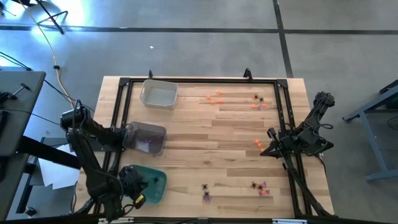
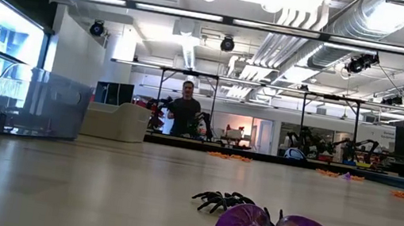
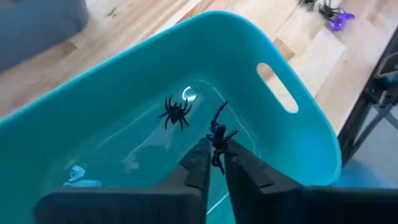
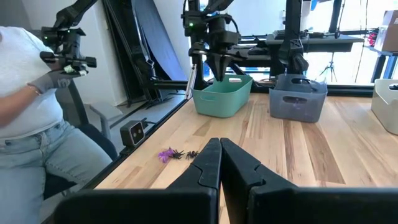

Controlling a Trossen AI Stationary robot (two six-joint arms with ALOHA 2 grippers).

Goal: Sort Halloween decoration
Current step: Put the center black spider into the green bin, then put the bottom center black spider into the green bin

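The left gripper (image 3: 212, 163) hangs over the green tray (image 3: 298, 134), its fingers pinched on a black spider (image 3: 217, 138) whose legs stick out past the tips; the grip looks slack, likely so the spider can drop into the tray. A second spider (image 3: 176, 113) already lies on the tray floor below it, which suggests this tray is collecting the black pieces. Just beside the green tray stands a grey bin (image 1: 147, 138) holding purple trinkets, and beyond that a beige tray (image 1: 158, 94). Far from the green tray, orange trinkets (image 1: 214, 97) and mixed clusters (image 1: 260, 187) lie unsorted across the table. The right gripper (image 4: 219, 163) waits clenched and empty at the opposite side.
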